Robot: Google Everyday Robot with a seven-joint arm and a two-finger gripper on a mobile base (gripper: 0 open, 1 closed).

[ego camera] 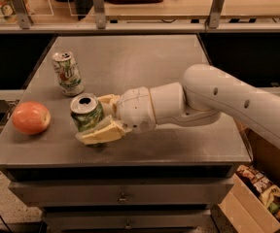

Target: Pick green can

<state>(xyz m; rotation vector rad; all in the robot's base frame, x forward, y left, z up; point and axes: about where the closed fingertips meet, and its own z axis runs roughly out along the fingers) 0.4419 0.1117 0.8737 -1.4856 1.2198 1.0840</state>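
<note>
The green can (85,112) is dark green with pale markings and a silver top. It stands near the front left of the grey table (140,62). My gripper (94,117) reaches in from the right on a white arm and is shut on the can. One pale yellow finger (101,133) lies across the can's near side, the other (108,101) sits behind it. The can's lower part is hidden by the near finger.
A mostly white can (67,73) with a green-and-red logo stands behind and left of the green can. A reddish apple (30,117) lies at the left edge. A cardboard box of packets (261,193) sits on the floor at right. A rail runs behind the table.
</note>
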